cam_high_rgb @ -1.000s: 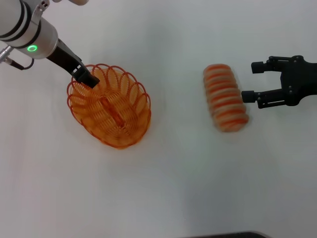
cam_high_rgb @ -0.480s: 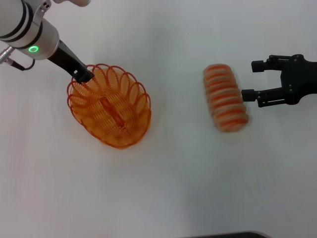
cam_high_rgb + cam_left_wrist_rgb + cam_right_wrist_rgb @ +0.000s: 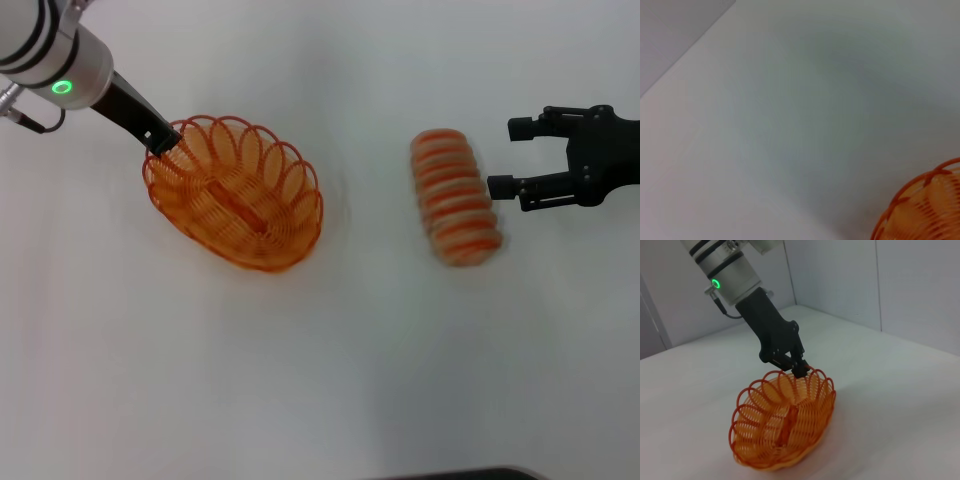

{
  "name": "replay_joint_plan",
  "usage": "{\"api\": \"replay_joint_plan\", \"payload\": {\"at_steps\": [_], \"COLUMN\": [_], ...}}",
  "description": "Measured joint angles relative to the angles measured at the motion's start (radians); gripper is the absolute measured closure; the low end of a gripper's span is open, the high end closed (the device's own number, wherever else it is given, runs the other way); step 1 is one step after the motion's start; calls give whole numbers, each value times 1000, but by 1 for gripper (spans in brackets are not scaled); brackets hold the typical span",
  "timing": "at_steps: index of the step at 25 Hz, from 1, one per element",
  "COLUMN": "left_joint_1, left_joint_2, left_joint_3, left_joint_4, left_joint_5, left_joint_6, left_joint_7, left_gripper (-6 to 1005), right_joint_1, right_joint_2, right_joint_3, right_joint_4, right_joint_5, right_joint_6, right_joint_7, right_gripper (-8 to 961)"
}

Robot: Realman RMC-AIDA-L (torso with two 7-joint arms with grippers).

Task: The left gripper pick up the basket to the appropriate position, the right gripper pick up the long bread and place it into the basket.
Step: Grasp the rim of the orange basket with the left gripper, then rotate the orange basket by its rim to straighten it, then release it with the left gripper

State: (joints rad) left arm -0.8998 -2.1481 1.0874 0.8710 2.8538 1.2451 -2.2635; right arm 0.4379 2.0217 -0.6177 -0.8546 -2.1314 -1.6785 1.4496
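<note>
The orange wire basket [image 3: 238, 204] lies left of centre on the white table in the head view. My left gripper [image 3: 162, 140] is shut on its rim at the far left end; the right wrist view shows the same grip [image 3: 799, 369] on the basket [image 3: 785, 425]. The left wrist view shows only a piece of the basket's rim [image 3: 925, 210]. The long bread [image 3: 455, 197], pale with orange stripes, lies right of centre. My right gripper [image 3: 507, 157] is open just right of the bread, not touching it.
The white table [image 3: 330, 370] stretches wide in front of and between the basket and the bread. A dark edge [image 3: 460, 473] shows at the bottom of the head view.
The basket has shifted and turned, its near end swinging right toward the bread, with my left gripper holding its rim. The right gripper and bread have barely moved.
</note>
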Motion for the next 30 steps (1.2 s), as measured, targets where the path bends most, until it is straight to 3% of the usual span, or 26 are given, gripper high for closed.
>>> {"api": "replay_joint_plan", "payload": {"at_steps": [4, 10, 13, 17, 18, 21, 30], "left_joint_1": [-20, -52, -53, -46, -39, -23, 105], "left_joint_2": [13, 34, 56, 64, 69, 70, 61], "left_joint_3": [-40, -197, -235, -284, -363, -425, -455], "left_joint_4": [0, 0, -5, -6, -7, -6, 40], "left_joint_5": [-9, -10, -11, -11, -12, -18, -100], "left_joint_6": [56, 175, 222, 260, 302, 334, 356], "left_joint_7": [-11, -53, -130, -186, -215, -242, -339], "left_gripper": [906, 923, 932, 950, 954, 955, 959], "right_joint_1": [6, 8, 9, 16, 18, 22, 24], "right_joint_2": [0, 0, 0, 0, 0, 0, 7], "right_joint_3": [18, 29, 48, 81, 89, 113, 168], "right_joint_4": [0, 3, 5, 5, 5, 2, 4], "right_joint_5": [1, 8, 9, 10, 10, 10, 102], "right_joint_6": [-4, 1, 13, 27, 30, 36, 85], "right_joint_7": [1, 4, 11, 25, 35, 66, 102], "right_gripper": [9, 9, 8, 8, 8, 8, 8]}}
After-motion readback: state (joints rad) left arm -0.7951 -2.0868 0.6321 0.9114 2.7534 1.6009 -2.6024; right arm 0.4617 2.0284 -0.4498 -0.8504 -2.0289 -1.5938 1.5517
